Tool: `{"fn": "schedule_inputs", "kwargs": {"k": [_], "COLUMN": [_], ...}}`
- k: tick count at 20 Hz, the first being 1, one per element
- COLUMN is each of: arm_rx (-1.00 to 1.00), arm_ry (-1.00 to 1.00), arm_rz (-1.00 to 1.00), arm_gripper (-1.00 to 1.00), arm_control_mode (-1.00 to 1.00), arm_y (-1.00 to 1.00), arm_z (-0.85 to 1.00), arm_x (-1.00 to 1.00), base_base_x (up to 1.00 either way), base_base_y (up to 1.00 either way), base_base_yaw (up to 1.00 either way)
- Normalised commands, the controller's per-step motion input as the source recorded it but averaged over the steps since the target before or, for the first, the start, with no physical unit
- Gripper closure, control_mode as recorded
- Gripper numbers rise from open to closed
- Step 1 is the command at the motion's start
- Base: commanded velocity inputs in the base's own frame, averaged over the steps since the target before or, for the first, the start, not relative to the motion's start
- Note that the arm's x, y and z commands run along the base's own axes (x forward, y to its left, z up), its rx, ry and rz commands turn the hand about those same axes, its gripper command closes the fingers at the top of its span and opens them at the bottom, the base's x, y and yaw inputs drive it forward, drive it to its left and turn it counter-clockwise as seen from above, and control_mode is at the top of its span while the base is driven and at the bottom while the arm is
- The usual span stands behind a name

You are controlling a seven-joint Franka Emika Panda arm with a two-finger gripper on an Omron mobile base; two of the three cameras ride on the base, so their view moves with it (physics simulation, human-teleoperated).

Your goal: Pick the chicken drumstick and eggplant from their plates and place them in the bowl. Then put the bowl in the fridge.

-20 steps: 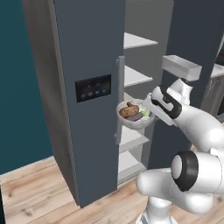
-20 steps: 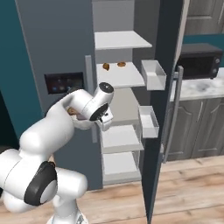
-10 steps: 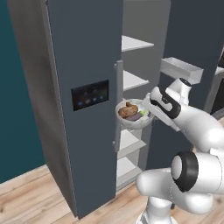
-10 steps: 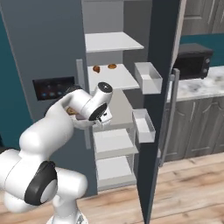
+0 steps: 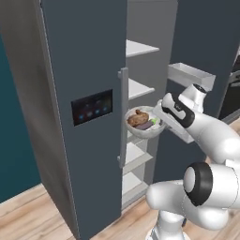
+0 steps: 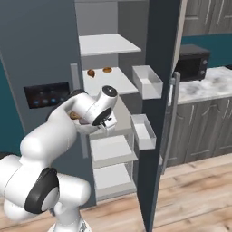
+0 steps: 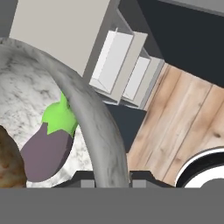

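Both food items are already loaded: the chicken drumstick (image 5: pixel 138 118) and the eggplant (image 7: pixel 47 148) lie side by side in the bowl (image 5: pixel 143 130), so I judge the step in hand to be the last one, putting the bowl into the fridge (image 5: pixel 89 70). I am holding the bowl in the air at the fridge's open compartment, just beside the long silver handle (image 5: pixel 123 117) of the closed left door and level with the middle white shelves (image 6: pixel 111 147). The claw (image 5: pixel 161 120) grips the bowl by its rim on the side nearest the arm; in the hand view the thick speckled rim runs down between the two dark fingertips (image 7: pixel 84 177), so I read the claw as clamped on the rim, opened only by the wall's thickness. The right door (image 6: pixel 156 90) stands open with its white door bins (image 6: pixel 147 80) facing the interior, and two small brown items (image 6: pixel 91 72) sit on an upper shelf. The next move calls for carrying the bowl further inward, past the handle, over a bare shelf, lowering it level until its base rests, then releasing. I judge the risks to be clipping the handle or a shelf edge, and tilting the bowl enough to spill.
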Motion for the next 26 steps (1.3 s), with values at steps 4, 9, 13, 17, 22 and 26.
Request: {"fn": "schedule_inputs", "kwargs": {"k": [4, 9, 13, 17, 22, 26], "arm_rx": [0.0, 0.0, 0.0, 0.0, 0.0, 0.0], "arm_ry": [0.0, 0.0, 0.0, 0.0, 0.0, 0.0], "arm_rz": [0.0, 0.0, 0.0, 0.0, 0.0, 0.0], "arm_gripper": [1.0, 1.0, 1.0, 1.0, 1.0, 1.0], "arm_control_mode": [1.0, 1.0, 1.0, 1.0, 1.0, 1.0], "arm_y": [0.0, 0.0, 0.0, 0.0, 0.0, 0.0], "arm_z": [0.0, 0.0, 0.0, 0.0, 0.0, 0.0], "arm_x": [0.0, 0.0, 0.0, 0.0, 0.0, 0.0], "base_base_x": [0.42, 0.34, 0.33, 0.38, 0.47, 0.55], "base_base_y": [-0.14, -0.35, -0.25, 0.0, -0.02, -0.22], "base_base_yaw": [-0.01, 0.0, 0.0, 0.0, 0.0, 0.0]}}
